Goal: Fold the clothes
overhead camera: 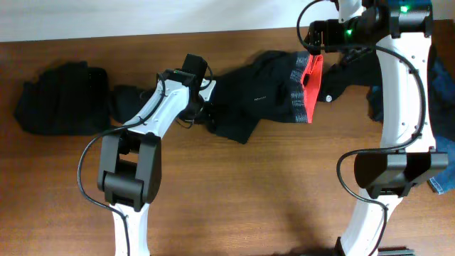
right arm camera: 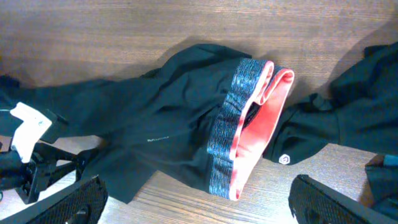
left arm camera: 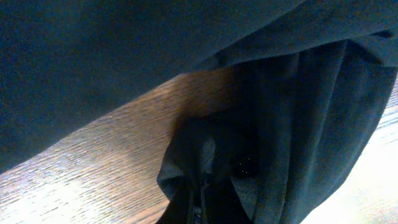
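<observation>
The long black trousers lie across the back middle of the wooden table, with the grey waistband and red-orange lining at their right end. My left gripper sits low on the trousers' left end. In the left wrist view dark cloth bunches into the jaws, which are buried in it. My right gripper hangs above the waistband. In the right wrist view its fingers are spread wide and empty over the waistband and lining.
A folded black pile sits at the back left. Another black garment with a small white logo lies right of the waistband. Blue denim is at the right edge. Bare wood fills the front.
</observation>
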Robot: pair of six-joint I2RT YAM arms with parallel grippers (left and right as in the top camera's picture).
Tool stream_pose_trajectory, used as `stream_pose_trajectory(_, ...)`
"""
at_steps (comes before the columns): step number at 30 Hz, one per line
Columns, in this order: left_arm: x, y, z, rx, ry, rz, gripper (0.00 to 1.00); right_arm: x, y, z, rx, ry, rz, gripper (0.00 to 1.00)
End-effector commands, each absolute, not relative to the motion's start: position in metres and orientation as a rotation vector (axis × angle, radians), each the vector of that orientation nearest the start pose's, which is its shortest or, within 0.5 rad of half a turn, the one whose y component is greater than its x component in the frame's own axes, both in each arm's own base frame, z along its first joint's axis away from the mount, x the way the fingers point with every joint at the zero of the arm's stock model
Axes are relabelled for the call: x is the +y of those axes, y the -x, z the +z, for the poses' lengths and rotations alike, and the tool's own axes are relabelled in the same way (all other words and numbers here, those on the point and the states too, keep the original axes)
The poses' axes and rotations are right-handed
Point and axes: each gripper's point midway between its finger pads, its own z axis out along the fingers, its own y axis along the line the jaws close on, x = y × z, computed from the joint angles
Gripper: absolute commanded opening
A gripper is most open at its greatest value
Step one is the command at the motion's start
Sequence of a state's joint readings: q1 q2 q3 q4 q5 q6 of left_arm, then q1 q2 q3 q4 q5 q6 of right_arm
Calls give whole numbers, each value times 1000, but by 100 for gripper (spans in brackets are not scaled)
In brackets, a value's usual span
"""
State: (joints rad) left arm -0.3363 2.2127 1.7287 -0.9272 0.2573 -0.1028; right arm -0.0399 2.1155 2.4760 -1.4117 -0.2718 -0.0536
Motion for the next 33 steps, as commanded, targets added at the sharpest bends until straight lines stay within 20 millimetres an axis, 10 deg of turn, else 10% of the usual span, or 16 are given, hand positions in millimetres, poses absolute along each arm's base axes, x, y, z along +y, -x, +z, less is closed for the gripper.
stream_pose_trajectory(1,-182,-419,32,3006,-363,-381,0,25,-479,290,2563,114,324,99)
stream_pose_trajectory(8,-128,-439,155,2844,-225,-231,0,26,-475,288,2576,131,323,99)
stream_pose_trajectory(14,-83,-405,232,2765,-107,-110,1,26,-474,287,2583,129,324,99)
stream_pose_trajectory(25,-67,-343,210,3029,-99,-49,4,26,-468,283,2612,125,330,99)
stream_pose_trajectory(30,-64,-353,211,2988,-96,-24,65,26,-464,259,2683,113,347,99)
stream_pose_trajectory(33,-68,-366,214,2931,-94,-44,69,31,-460,238,2736,111,394,97)
